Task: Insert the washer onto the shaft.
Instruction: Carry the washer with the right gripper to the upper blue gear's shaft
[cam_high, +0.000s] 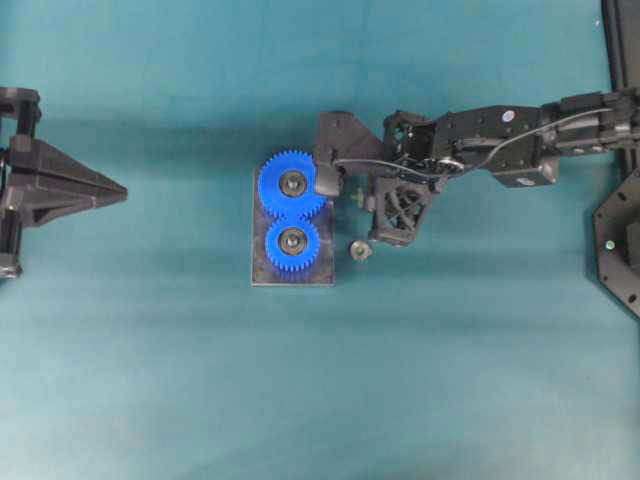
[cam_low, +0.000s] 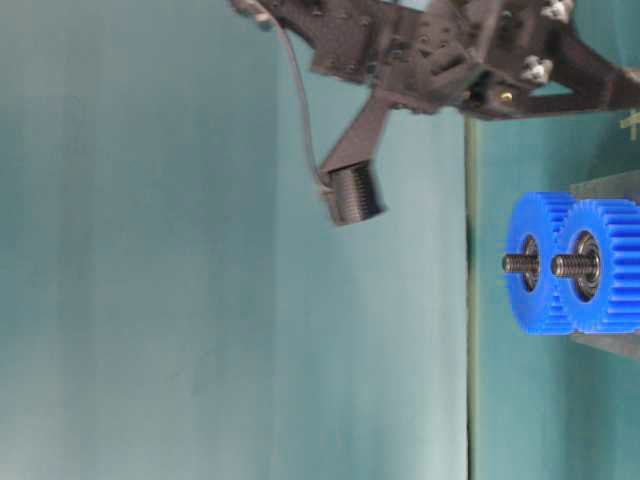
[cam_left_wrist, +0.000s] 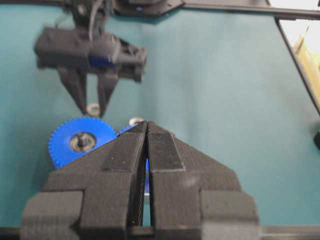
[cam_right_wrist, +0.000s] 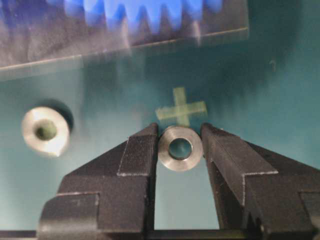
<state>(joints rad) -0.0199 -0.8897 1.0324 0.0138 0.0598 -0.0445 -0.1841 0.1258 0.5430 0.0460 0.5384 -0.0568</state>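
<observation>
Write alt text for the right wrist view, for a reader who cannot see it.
The right pincer grips a small metal washer between its two black fingertips, above a teal table. A second metal ring lies on the table to the left, a pale green cross mark sits just beyond the washer, and blurred blue gear teeth on a grey plate fill the top.

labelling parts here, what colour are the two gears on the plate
Bright blue gears, each with a dark metal hub; clearest in the overhead view.

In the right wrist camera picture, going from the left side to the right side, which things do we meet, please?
Second washer lying on the table → left finger → washer clamped between the fingers → right finger.
</observation>
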